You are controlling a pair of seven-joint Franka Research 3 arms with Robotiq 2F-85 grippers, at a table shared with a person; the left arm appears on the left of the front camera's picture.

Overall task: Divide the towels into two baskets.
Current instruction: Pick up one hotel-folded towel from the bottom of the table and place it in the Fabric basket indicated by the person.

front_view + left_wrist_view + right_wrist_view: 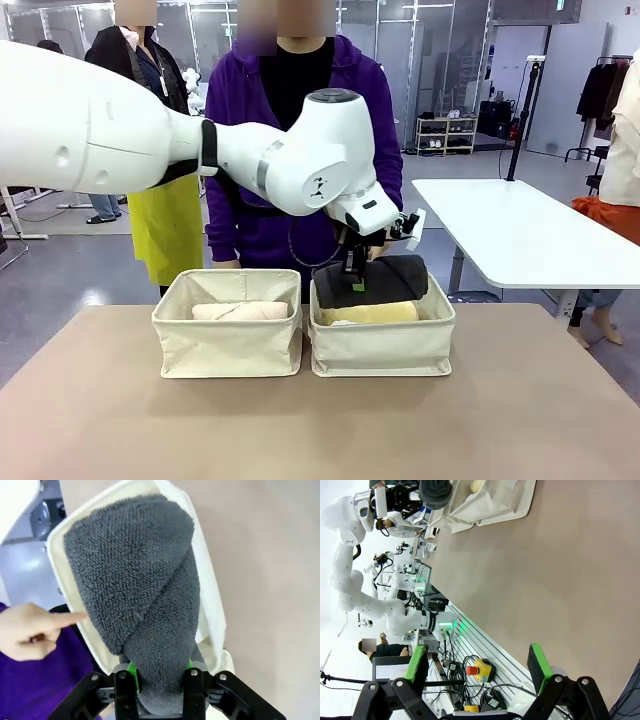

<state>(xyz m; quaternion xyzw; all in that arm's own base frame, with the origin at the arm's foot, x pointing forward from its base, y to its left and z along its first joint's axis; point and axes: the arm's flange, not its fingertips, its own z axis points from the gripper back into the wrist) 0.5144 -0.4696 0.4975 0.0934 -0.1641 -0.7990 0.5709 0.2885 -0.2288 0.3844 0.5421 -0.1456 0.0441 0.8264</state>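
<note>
Bright even indoor light, soft shadows under baskets (227,345), sharp front view, wide-angle bending at wrist-view edges

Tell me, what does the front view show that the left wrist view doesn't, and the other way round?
Front view alone: a pale pink towel lying in the left basket, a yellow towel in the right basket under the grey one, and the person in purple standing behind the table.

Left wrist view alone: the person's hand pointing a finger at the basket's rim, and the green pads clamped on the towel's end.

Both: the left gripper shut on the dark grey towel, held over the right basket.
</note>
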